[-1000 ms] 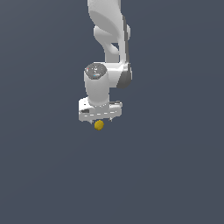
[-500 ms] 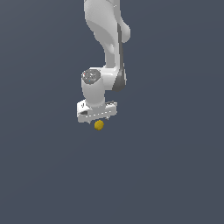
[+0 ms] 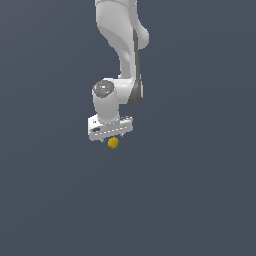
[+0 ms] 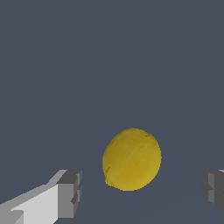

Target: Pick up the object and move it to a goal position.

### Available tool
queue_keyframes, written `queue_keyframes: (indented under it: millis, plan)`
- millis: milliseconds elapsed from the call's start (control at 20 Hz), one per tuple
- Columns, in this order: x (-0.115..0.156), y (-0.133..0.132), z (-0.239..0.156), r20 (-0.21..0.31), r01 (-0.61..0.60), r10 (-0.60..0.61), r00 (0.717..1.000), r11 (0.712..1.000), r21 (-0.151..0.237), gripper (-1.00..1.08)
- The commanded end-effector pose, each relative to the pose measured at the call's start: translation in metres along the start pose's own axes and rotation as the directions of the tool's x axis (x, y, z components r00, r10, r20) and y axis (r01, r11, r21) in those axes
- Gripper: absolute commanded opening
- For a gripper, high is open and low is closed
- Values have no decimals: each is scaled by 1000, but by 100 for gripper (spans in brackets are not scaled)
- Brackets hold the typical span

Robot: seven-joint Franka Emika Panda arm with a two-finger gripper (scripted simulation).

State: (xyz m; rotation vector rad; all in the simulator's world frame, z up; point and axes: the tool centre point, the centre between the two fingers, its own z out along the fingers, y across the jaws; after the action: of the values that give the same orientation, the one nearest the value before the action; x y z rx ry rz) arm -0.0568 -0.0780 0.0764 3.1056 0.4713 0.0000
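The object [image 3: 113, 143] is a small yellow-orange bumpy lump lying on the dark grey floor. In the exterior view it sits directly below my white gripper [image 3: 113, 137], which points straight down close over it. The wrist view shows the object [image 4: 131, 158] large, between my two grey fingertips. One fingertip [image 4: 69, 194] stands off to one side and the other [image 4: 214, 189] farther off to the opposite side, with clear gaps to the object. My gripper [image 4: 141, 191] is open and touches nothing.
A plain dark grey surface surrounds the object in both views. The white arm [image 3: 121, 45] rises above the gripper toward the top of the exterior view.
The hand has shifted slightly toward the exterior view's left and a little lower over the object. The object has not moved.
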Motion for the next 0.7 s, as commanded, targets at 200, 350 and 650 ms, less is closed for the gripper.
queue_keyframes:
  millis: [200, 350, 650]
  plan:
    - [-1, -1, 24, 0, 2, -2, 1000, 1000, 0, 100]
    - [-2, -1, 38, 0, 3, -3, 1000, 1000, 0, 100]
    - [-1, 0, 48, 0, 3, -3, 1000, 1000, 0, 100]
